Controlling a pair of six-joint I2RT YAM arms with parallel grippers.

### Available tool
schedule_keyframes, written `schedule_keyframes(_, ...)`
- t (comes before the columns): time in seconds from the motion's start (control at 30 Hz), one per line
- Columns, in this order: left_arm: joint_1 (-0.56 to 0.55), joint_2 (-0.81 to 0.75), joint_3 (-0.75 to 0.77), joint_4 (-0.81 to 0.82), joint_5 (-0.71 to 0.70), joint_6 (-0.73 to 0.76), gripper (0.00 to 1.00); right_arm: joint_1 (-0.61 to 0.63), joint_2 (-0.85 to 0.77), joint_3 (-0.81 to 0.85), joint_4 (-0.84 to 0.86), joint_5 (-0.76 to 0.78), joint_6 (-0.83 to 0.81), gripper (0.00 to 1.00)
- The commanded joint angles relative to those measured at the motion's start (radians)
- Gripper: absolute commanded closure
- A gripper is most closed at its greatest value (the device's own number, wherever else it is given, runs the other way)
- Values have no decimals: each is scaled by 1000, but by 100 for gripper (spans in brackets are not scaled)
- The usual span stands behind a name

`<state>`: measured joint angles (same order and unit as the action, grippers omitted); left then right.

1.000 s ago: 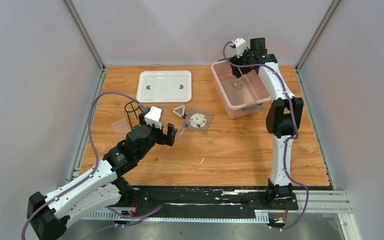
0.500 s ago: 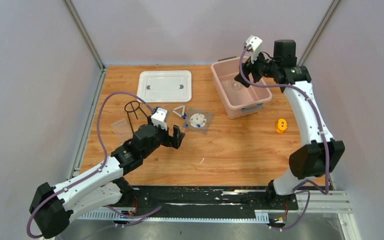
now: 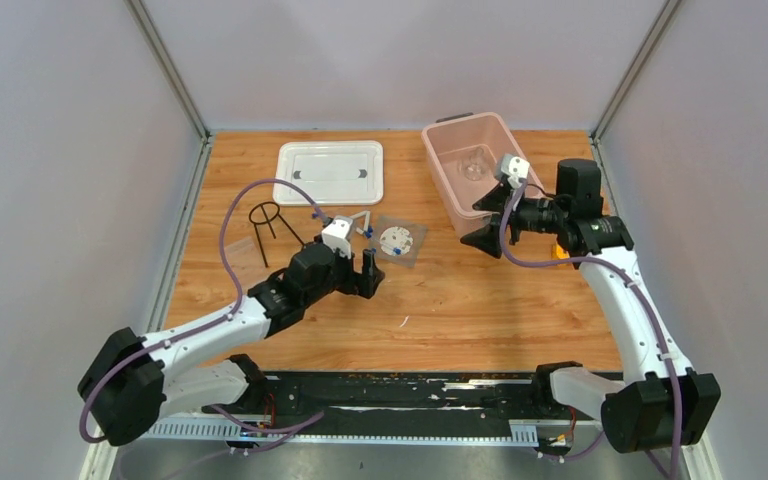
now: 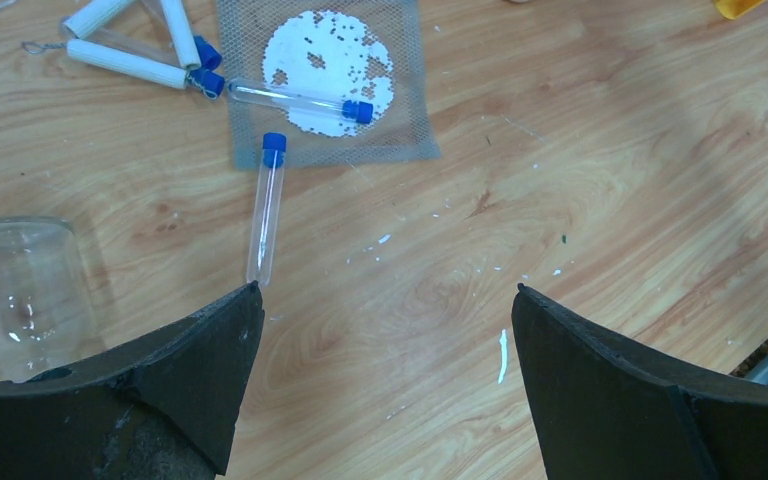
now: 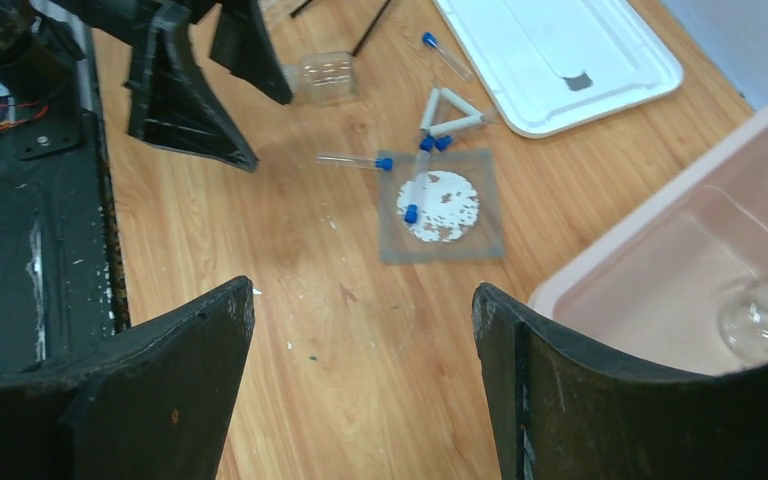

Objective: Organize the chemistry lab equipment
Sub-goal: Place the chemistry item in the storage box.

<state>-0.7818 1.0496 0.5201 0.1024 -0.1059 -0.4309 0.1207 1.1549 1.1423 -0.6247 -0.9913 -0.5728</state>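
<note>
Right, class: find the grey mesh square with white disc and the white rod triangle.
grey mesh square with white disc [image 4: 328, 65], left wrist view, disc centre.
white rod triangle [image 4: 125, 62], left wrist view, lower rod.

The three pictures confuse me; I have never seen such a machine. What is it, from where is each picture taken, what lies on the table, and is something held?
It is a robot with two arms fixed at the near edge of a wooden table. The wide picture looks down from above and behind. The other two come from cameras on the wrists; the dark shapes at the bottom belong to the left hand and the right hand. On the table are a white lid, a black wire stand, a white triangle, a mesh square with a white disc, and tubes with blue caps. A pink bin holds a glass flask. Both hands are open and hold nothing.
</note>
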Motion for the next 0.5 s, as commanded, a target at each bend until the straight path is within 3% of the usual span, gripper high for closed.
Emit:
schedule_keyframes(0.0, 6, 83, 94, 33, 8, -48, 0, -5, -4, -85, 189, -175, 44, 21)
schedule_keyframes(0.17, 6, 192, 193, -78, -31, 19, 0, -4, 19, -100, 187, -211, 49, 21)
schedule_keyframes(0.47, 7, 298, 313, -252, -235, 168, 1, 7, 26, -100, 163, -227, 35, 21)
